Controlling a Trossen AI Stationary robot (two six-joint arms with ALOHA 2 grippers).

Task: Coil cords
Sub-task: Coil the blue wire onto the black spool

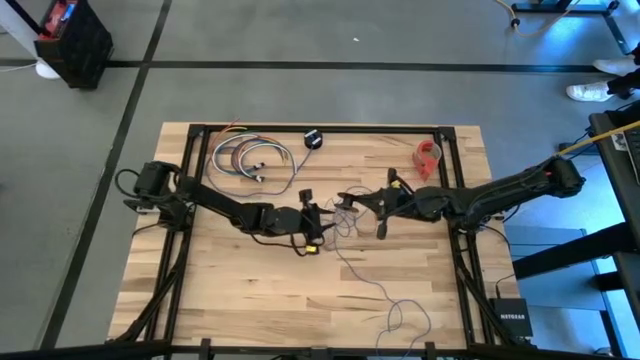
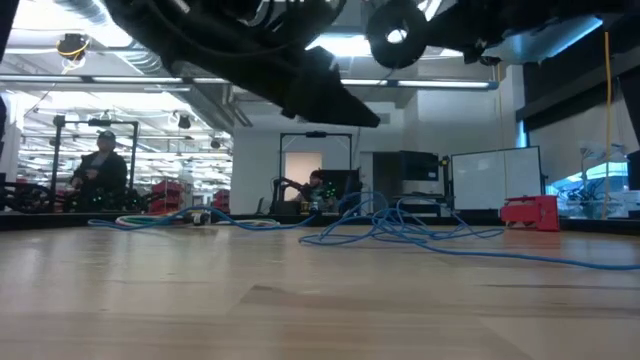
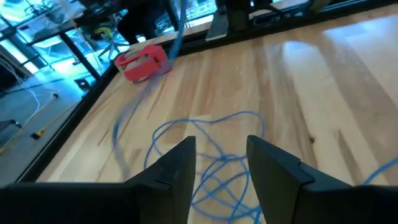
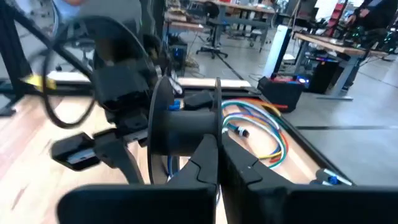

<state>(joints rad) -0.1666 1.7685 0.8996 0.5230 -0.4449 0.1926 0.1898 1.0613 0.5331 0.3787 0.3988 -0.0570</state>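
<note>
Left claw spread above thin, floppy blue-grey cord. Right claw pressed together on rim of black round spool. Cord light, tangles easily; best pinch single strand.

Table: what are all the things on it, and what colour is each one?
table: one, light wood, under everything
cord: one, thin, grey-blue, looping from the middle to the lower edge in the high view
spool: one, black, held by the right gripper
cable bundle: one, many colours, upper left
red object: one, upper right
small black object: one, upper edge
left gripper: one, dark, open over the cord
right gripper: one, dark, shut, mid-table
</note>
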